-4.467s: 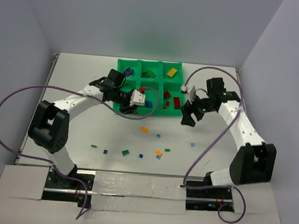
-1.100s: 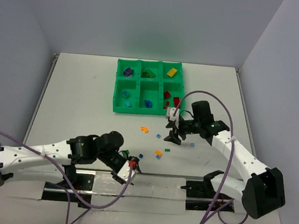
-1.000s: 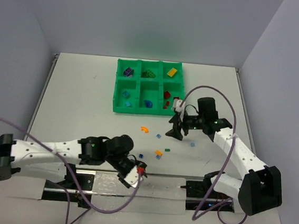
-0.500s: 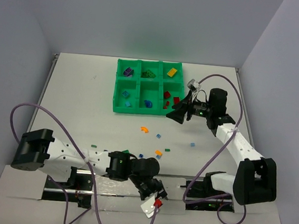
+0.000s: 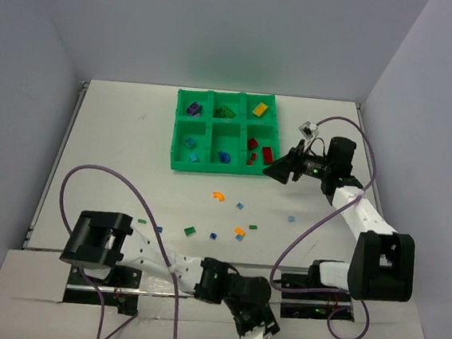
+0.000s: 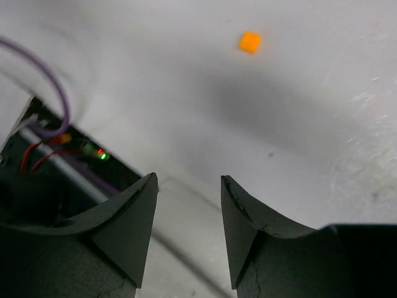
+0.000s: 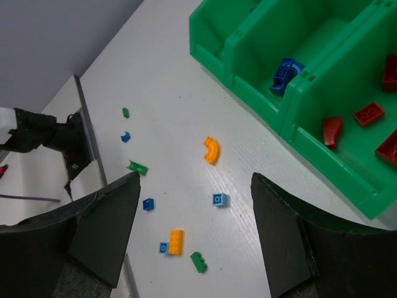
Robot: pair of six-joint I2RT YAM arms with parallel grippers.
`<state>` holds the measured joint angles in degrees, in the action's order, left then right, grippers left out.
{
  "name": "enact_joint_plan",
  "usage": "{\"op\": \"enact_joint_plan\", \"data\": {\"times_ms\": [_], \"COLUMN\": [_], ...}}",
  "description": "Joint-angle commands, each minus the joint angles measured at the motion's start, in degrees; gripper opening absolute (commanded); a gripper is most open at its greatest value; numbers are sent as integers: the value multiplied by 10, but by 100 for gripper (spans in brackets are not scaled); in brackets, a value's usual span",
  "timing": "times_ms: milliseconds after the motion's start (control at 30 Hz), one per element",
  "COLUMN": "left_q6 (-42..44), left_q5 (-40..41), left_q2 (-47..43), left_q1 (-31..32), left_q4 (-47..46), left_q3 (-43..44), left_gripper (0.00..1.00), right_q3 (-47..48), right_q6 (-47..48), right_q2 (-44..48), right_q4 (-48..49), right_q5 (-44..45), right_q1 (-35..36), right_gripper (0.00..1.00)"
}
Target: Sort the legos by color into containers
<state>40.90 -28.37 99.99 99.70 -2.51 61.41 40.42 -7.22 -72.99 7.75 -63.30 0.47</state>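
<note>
On table [image 5: 116,151], far side: green tray [image 5: 210,167] long axis left-right.

Open table [image 5: 116,143] left of the tray [image 5: 202,167] — loose legos [image 5: 218,195] (tiny) litter the middle.

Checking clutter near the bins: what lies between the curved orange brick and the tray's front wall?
Nothing. Only bare white table separates the curved orange brick from the green tray, as the right wrist view shows clearly.
</note>
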Motion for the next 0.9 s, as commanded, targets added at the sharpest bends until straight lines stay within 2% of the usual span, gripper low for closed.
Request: {"op": "enact_joint_plan", "data": {"times_ms": [0,133,333,500,633,867], "left_q6": [13,29,43,70,106,149], "left_q5": [28,0,-2,-30,-60,-87], "left_q2": [50,112,158,192,218,295], "left_q1": [45,46,70,82,88,99], "left_q4": [-11,61,52,127,182,309], "left_q3": [45,134,161,224,269,402], "left_gripper": [55,57,58,59,59,57], "right_q3": [23,27,8,-7,-3,-3], "right_q6": [-39,-65,-44,-46,-6,35], "right_q2": [8,16,45,49,53,71], "right_q4": [30,34,9,-1,-51,-94], "right_q5": [-34,-47,-48,-67,-63,-60], "right_q1": [-25,-46,-51,-54,-55,-54], "right_gripper": [79,79,80,80,80,80]}}
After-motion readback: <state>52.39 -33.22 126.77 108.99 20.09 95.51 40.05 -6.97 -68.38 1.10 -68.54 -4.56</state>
